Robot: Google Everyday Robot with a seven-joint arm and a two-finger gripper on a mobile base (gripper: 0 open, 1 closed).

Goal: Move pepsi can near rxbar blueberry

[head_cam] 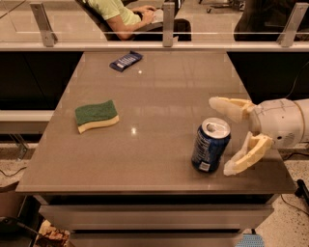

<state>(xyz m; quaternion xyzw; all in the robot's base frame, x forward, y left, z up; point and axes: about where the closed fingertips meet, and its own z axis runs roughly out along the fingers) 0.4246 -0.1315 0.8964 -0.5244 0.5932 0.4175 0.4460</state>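
The pepsi can (210,145), dark blue with a silver top and a small white label patch, stands upright near the table's front right. My gripper (223,137) comes in from the right with its cream fingers spread wide: one fingertip (218,103) is behind the can's right side and the other fingertip (231,169) is in front of it. The fingers are close to the can but do not touch it. The rxbar blueberry (125,61), a flat navy wrapped bar, lies at the far left-centre of the table.
A green-and-yellow sponge (96,116) lies on the left of the brown table (145,159). A glass rail with metal posts (168,21) runs behind the far edge; a seated person (120,14) is beyond it.
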